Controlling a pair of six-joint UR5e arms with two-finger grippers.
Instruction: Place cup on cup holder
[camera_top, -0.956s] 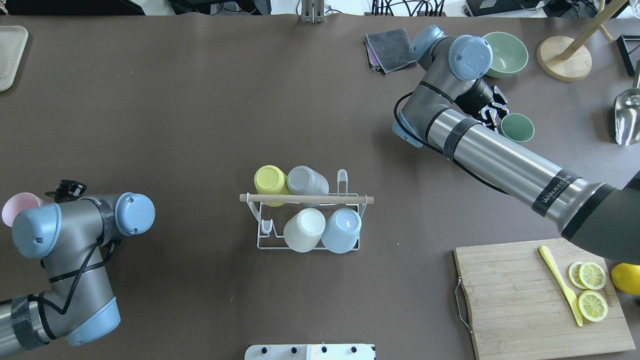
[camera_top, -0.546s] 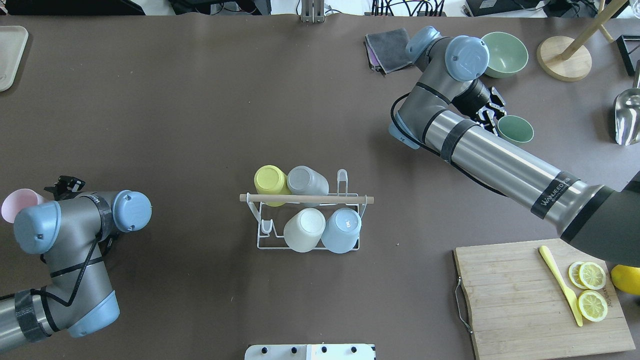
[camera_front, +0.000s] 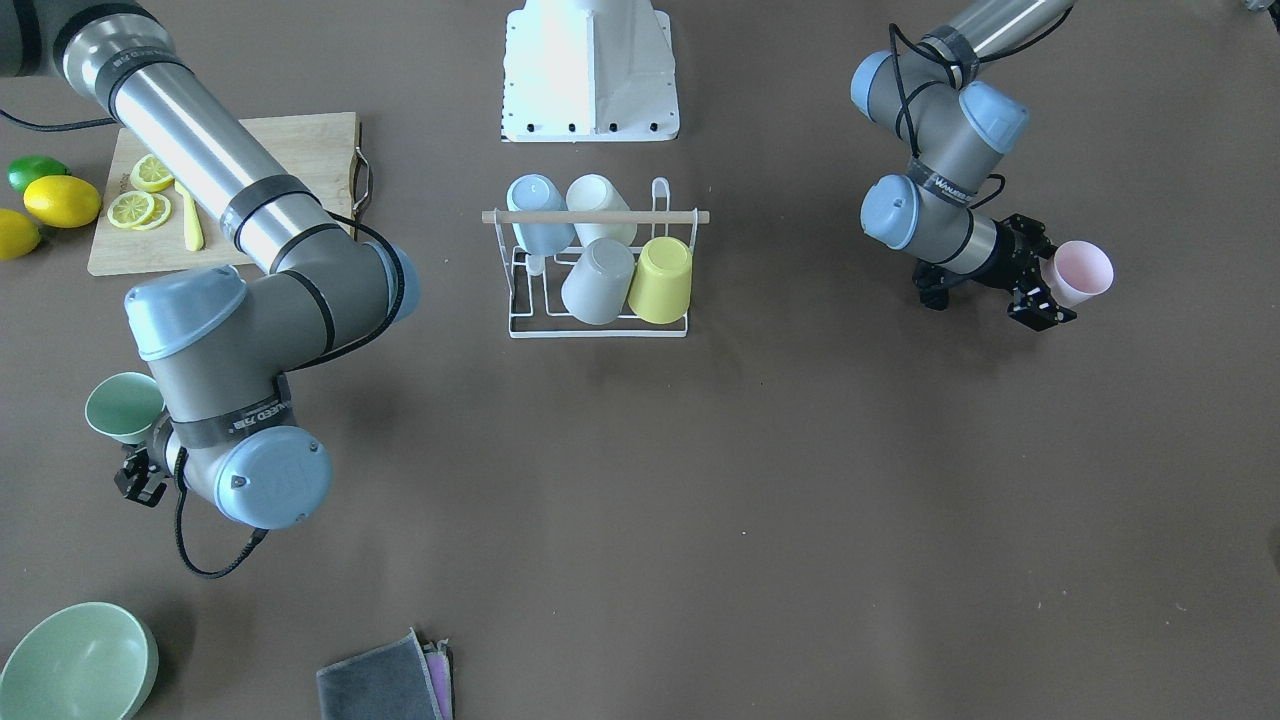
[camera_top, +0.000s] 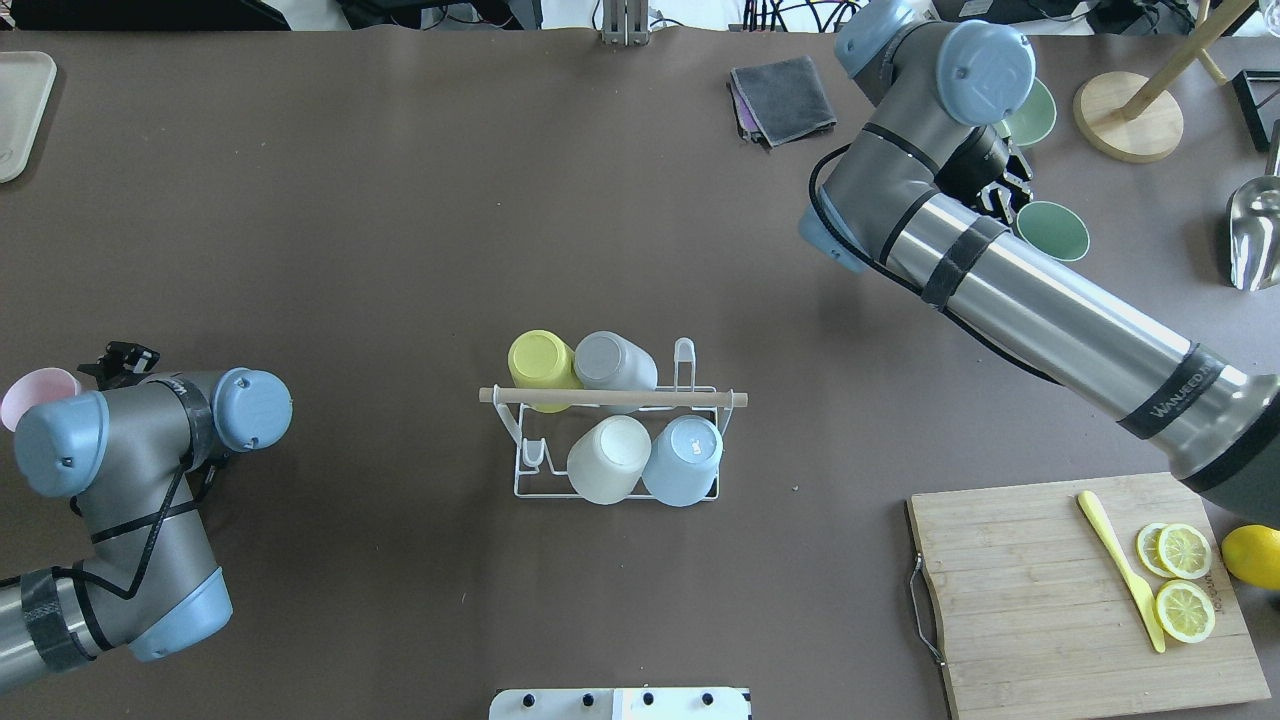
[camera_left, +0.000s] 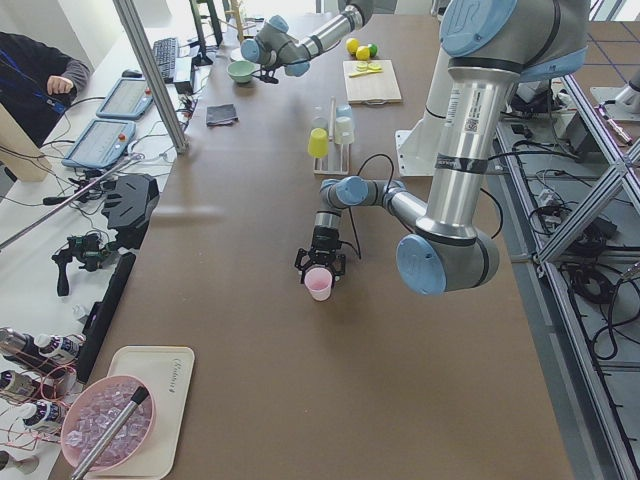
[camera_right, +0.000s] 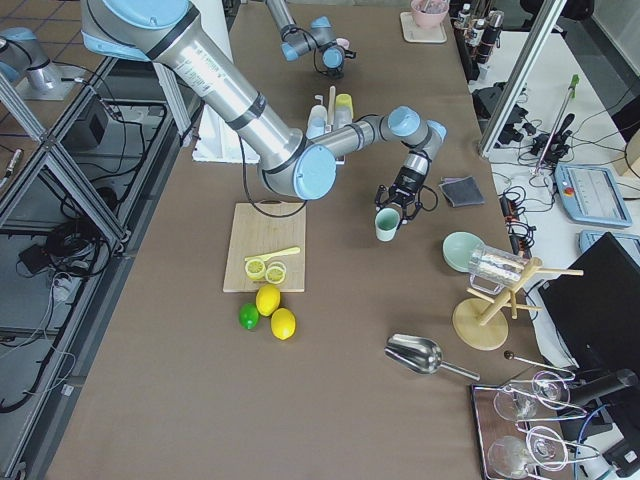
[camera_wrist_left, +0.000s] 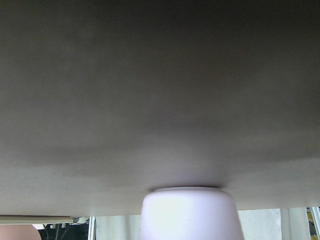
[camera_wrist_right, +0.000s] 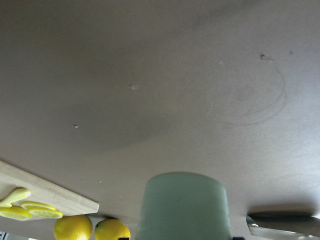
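Meanwhile, a pink cup (camera_front: 1078, 272) was between the left gripper's open fingers and a green cup (camera_top: 1052, 231) was gripped by the right gripper (camera_top: 1008, 200), both well apart from the cup holder (camera_top: 614, 420).

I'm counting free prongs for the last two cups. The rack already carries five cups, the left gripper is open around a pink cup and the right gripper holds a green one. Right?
Not quite: the rack carries four cups, not five: yellow, grey, white and blue, as the overhead view shows. The rest holds: the left gripper is open around the pink cup, and the right gripper holds the green cup.
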